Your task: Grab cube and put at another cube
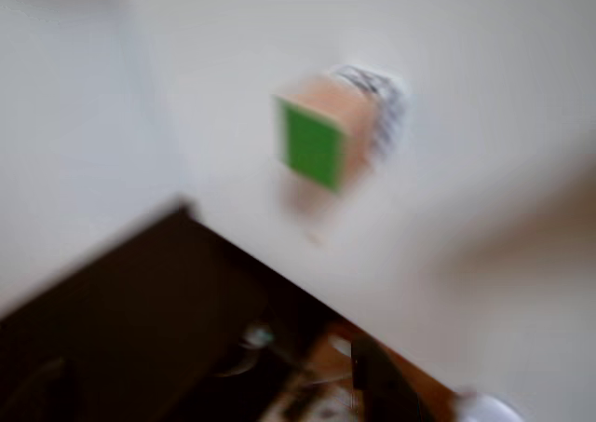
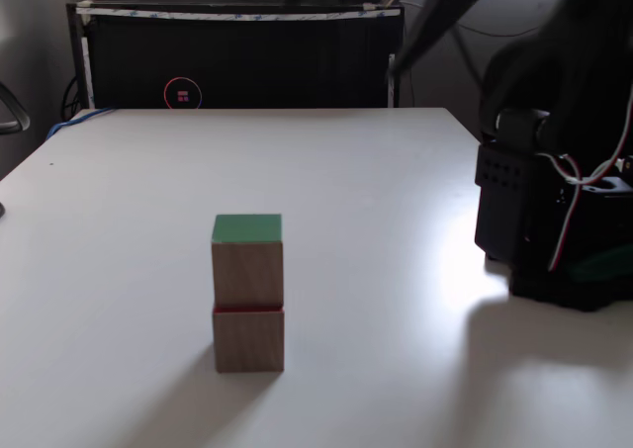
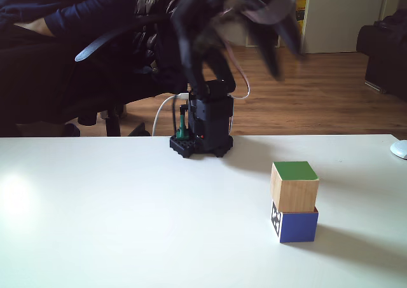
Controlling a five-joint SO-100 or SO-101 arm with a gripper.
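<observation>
Cube [image 2: 247, 260] of light wood with a green top sits squarely on another cube [image 2: 248, 339], the two stacked on the white tabletop [image 2: 376, 191] and touching face to face. In a fixed view the lower cube [image 3: 294, 225] shows a blue side and a black-and-white tag, with the wood-and-green cube [image 3: 294, 185] resting on it. The blurred other view shows the green face [image 1: 312, 146] with the tagged cube's pattern [image 1: 384, 105] peeking from behind it. Two cubes in all, one of each kind. The arm [image 3: 216, 27] is raised high above its black base [image 3: 203, 126], well apart from the stack, and smeared by motion blur in both fixed views. The jaws are lifted clear of the cubes and hold nothing visible; they are parted wide. A person in dark clothing [image 3: 63, 34] sits behind the tabletop
</observation>
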